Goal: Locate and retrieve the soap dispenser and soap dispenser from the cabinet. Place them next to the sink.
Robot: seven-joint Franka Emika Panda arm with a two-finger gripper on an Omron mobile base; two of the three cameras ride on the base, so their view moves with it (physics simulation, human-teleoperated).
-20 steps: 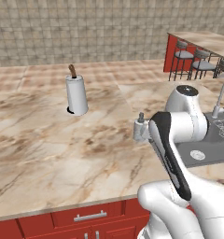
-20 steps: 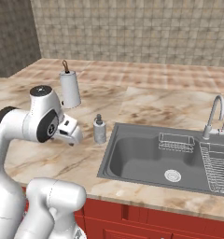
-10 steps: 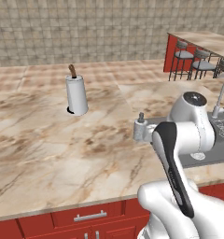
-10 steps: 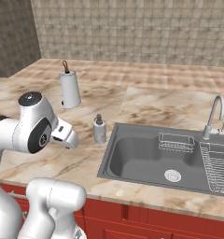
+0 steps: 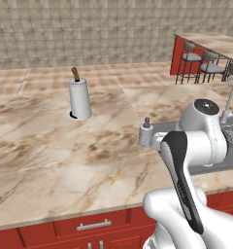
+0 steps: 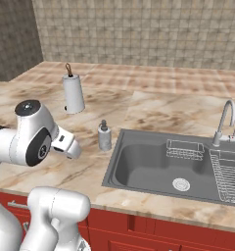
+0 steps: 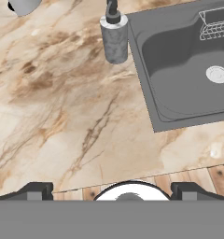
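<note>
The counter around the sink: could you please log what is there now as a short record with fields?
surface: tan marbled stone counter
basin: rectangular stainless-steel sink, with a wire rack inside
tap: tall curved chrome tap at the sink's back edge
delivered: white-grey marbled cylinder soap dispenser with dark pump, upright on the counter beside the sink's left rim
other: white paper-towel roll on a stand, farther back
end effector: open, holding nothing, apart from the dispenser
</note>
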